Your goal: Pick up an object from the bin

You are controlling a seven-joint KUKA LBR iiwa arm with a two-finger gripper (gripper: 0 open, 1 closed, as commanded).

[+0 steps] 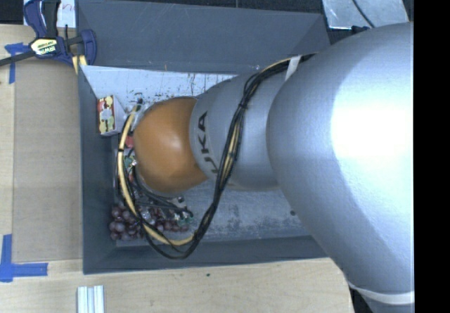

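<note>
The dark body of my gripper [156, 207] shows under the arm's end, low over the bin's near left corner. A dark red knobbly cluster [121, 224], like a bunch of small berries, lies right beside it on the bin floor, partly hidden by the cables. A small yellow and red packet [107, 115] leans at the bin's left wall, further back and apart from the gripper.
The arm with its orange cover and looping black and yellow cables reaches in from the right and hides most of the bin floor. A strip of scuffed grey floor shows along the bin's near wall, right of the cluster.
</note>
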